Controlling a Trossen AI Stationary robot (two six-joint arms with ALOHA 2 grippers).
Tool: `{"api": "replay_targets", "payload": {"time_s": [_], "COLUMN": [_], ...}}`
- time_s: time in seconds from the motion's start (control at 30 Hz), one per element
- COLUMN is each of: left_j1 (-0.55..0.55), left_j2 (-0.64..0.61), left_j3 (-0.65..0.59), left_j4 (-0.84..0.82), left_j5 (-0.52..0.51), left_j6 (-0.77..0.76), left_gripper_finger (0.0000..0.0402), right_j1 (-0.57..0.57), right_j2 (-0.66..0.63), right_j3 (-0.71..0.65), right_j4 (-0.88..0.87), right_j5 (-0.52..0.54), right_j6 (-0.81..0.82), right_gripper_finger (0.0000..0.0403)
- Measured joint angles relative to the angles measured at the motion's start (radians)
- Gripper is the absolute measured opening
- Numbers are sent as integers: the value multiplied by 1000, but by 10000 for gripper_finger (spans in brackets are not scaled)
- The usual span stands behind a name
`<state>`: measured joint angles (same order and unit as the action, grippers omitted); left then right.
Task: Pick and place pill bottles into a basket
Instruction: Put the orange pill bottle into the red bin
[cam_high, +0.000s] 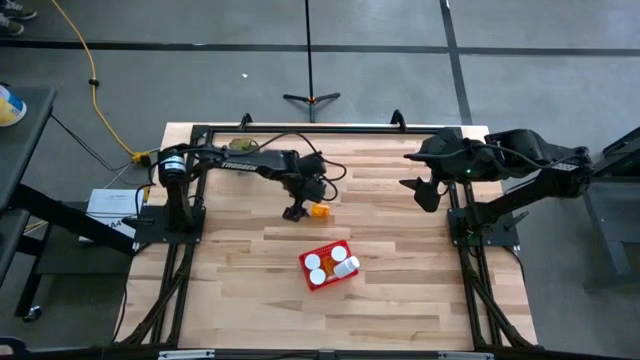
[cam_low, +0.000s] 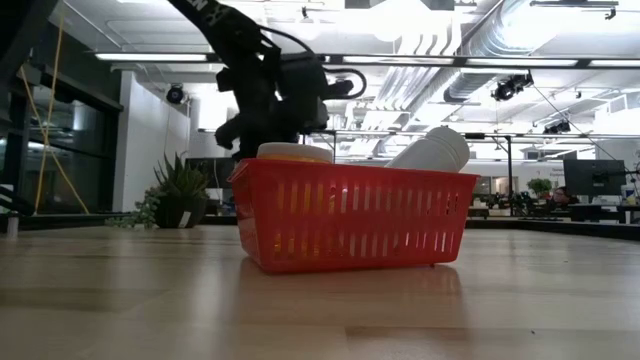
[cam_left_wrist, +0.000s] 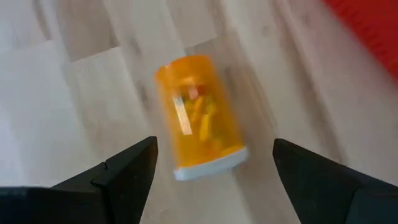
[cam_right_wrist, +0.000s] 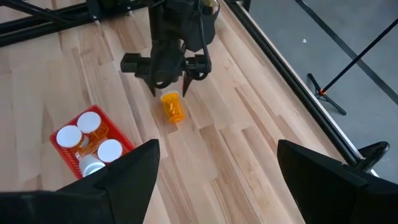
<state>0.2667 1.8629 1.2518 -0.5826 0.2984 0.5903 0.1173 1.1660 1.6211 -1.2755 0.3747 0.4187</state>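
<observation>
Hovering over a translucent orange pill bottle (cam_left_wrist: 199, 118) lying on its side on the wooden table (cam_high: 400, 290), the left gripper (cam_high: 303, 205) holds its fingers wide, seemingly to straddle it. Nearby sits the red mesh basket (cam_high: 327, 265), already holding several bottles; bare table lies between. The right gripper (cam_high: 428, 190) waits spread, well apart.

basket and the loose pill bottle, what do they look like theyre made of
The basket looks like glossy red moulded plastic: its slotted walls let light through. The pill bottle lying on the table looks like translucent orange plastic, its contents showing through, with an opaque white cap, probably plastic too.
</observation>
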Motion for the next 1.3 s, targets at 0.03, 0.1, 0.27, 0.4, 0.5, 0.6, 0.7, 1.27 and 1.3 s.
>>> {"api": "replay_targets", "payload": {"time_s": [0.03, 0.1, 0.27, 0.4, 0.5, 0.6, 0.7, 1.27, 1.3], "left_j1": [-2, -13, -27, -31, -31, -32, -31, -39, -39], "left_j2": [0, 0, 0, 25, 42, 42, 42, 41, 41], "left_j3": [0, 0, 0, 1, 0, 0, 3, -33, -38], "left_j4": [1, 2, 57, 122, 138, 134, 85, 105, 104], "left_j5": [15, 22, 26, -2, -6, -56, -64, -40, -37], "left_j6": [-18, -39, -105, -168, -201, -207, -214, -334, -339], "left_gripper_finger": [353, 353, 353, 353, 353, 353, 353, 328, 315], "right_j1": [0, 0, 0, 0, 0, 0, 0, 0, 0], "right_j2": [0, 0, 0, 0, 0, 0, 0, 0, 0], "right_j3": [0, 0, 0, 0, 0, 0, 0, 0, 0], "right_j4": [0, 0, 0, 0, 0, -1, -1, 0, 0], "right_j5": [0, 0, 0, -5, -9, -19, -28, -51, -55], "right_j6": [0, -5, -7, -7, -2, 2, 3, 4, 4], "right_gripper_finger": [317, 317, 317, 317, 317, 317, 317, 317, 317]}}
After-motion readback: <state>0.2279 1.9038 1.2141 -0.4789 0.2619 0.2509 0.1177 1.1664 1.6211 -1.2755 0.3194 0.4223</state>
